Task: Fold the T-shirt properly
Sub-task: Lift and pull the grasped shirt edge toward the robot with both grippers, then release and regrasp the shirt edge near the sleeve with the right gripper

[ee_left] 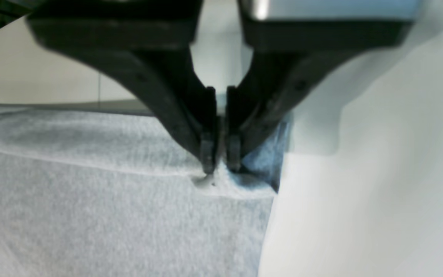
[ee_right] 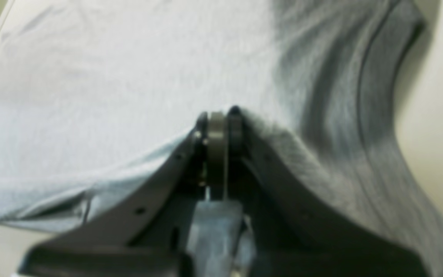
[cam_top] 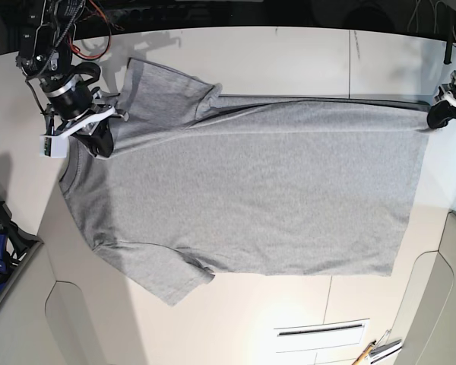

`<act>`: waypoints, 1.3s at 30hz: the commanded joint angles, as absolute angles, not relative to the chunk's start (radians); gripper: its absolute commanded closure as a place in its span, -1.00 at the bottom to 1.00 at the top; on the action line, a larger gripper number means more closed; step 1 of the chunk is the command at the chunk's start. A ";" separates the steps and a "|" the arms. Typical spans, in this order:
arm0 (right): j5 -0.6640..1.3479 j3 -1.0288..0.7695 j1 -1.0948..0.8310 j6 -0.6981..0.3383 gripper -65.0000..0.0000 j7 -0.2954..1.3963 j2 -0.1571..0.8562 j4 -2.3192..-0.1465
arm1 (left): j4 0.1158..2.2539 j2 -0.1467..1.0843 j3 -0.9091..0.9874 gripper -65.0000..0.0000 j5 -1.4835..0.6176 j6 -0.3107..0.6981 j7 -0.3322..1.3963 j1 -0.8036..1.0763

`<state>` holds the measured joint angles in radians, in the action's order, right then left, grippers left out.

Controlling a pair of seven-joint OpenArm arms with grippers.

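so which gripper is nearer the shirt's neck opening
Right. The right gripper pinches the T-shirt by the collar; the left gripper pinches the hem corner, opposite.

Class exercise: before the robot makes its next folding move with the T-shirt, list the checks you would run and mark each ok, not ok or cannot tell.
1. Left gripper shut on the T-shirt hem: ok.
2. Right gripper shut on the fabric near the collar: ok.
3. Shirt lies spread across the table: ok.
4. Gripped far edge pulled straight between the arms: ok.
5. Lettering faces down: cannot tell; only plain grey shows.
6. Near sleeve flat: ok.
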<state>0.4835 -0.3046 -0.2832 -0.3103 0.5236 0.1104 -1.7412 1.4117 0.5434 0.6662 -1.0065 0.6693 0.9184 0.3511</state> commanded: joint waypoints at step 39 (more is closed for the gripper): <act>0.698 -0.467 -0.586 -0.322 -0.09 0.744 0.086 -1.938 | 1.469 0.569 0.729 0.17 -0.961 0.670 0.872 0.350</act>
